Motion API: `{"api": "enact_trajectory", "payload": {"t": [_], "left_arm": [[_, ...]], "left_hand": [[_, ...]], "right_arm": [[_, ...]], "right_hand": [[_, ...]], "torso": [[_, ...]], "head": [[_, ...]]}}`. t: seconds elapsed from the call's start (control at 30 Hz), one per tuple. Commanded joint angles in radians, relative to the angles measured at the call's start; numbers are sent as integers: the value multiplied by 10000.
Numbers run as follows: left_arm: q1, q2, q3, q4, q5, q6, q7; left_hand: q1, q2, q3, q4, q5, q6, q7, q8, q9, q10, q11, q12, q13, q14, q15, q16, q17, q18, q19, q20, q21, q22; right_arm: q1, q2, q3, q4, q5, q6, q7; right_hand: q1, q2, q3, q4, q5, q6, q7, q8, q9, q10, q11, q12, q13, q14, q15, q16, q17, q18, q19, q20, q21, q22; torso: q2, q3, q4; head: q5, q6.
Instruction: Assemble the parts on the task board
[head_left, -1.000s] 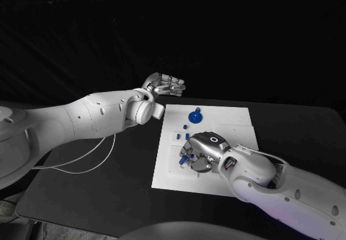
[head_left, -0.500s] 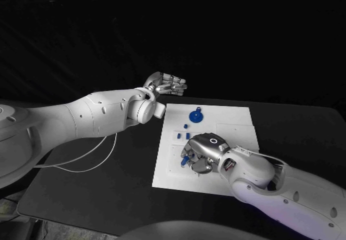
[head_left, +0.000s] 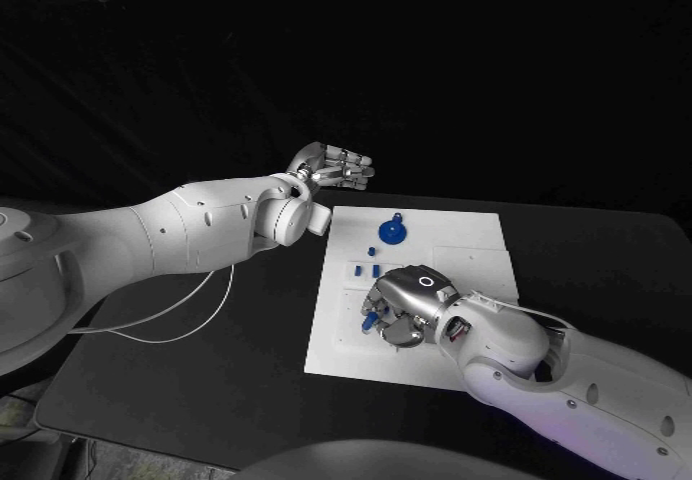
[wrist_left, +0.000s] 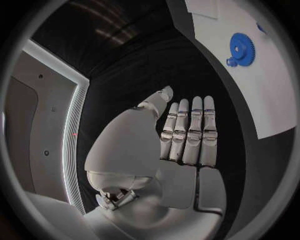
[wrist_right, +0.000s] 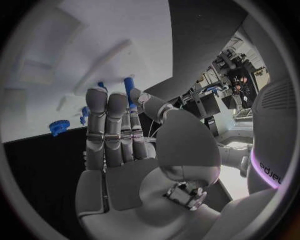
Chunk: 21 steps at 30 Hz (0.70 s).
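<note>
Head view: the task board (head_left: 476, 240) lies on the black bench (head_left: 188, 380). The right hand (head_left: 404, 305) is lowered over the board's near-left area, a small blue peg (head_left: 369, 321) pinched at its fingertips, presumably for insertion. A blue gear (head_left: 391, 234) and three short blue pins (head_left: 364, 270) rest further up the board. The left hand (head_left: 332, 166) is held clear beyond the board's far-left corner, probably to keep the work area free.

Left wrist view: the left hand (wrist_left: 181, 145) is empty, its fingers straight and together; the gear (wrist_left: 242, 48) is seen on the board.

Right wrist view: the peg (wrist_right: 129, 88) is gripped between thumb and fingers (wrist_right: 112, 125), its tip directed toward the board.
</note>
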<state>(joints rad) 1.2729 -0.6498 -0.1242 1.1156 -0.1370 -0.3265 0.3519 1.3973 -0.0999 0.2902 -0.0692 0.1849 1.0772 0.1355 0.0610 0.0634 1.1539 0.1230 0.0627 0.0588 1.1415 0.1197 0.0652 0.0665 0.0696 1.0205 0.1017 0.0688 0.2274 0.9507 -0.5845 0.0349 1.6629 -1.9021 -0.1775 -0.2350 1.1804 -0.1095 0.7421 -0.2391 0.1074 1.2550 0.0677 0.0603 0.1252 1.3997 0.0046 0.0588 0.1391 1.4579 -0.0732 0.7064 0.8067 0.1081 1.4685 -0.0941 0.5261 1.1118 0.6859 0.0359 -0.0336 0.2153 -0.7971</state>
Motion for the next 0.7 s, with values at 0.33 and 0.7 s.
{"api": "enact_trajectory", "payload": {"t": [0.33,0.7], "left_arm": [[-9,1,9,-21,57,141,132],[-22,6,9,-39,57,142,137]], "left_hand": [[-29,78,-23,31,-47,-74,10,18,5,-77,-14,-27,-7,-53,9,-44,-9,-60,50,9,57,-11],[-8,93,-37,51,-33,-77,13,21,6,-92,-10,-28,-8,-63,12,-44,-8,-58,74,12,61,-151]], "right_arm": [[-57,-55,-28,101,-186,274,-60],[-76,-83,-27,106,-227,332,-87]], "right_hand": [[-34,76,24,-25,35,73,28,40,87,74,6,56,-8,-1,-42,-9,-16,170,363,-64,-35,35],[-46,76,23,-44,43,85,25,39,87,87,2,56,-10,4,-46,-1,-16,169,368,-68,-14,67]], "torso": [[1,4,-2],[2,2,-7]], "head": [[-6,-105],[63,-154]]}}
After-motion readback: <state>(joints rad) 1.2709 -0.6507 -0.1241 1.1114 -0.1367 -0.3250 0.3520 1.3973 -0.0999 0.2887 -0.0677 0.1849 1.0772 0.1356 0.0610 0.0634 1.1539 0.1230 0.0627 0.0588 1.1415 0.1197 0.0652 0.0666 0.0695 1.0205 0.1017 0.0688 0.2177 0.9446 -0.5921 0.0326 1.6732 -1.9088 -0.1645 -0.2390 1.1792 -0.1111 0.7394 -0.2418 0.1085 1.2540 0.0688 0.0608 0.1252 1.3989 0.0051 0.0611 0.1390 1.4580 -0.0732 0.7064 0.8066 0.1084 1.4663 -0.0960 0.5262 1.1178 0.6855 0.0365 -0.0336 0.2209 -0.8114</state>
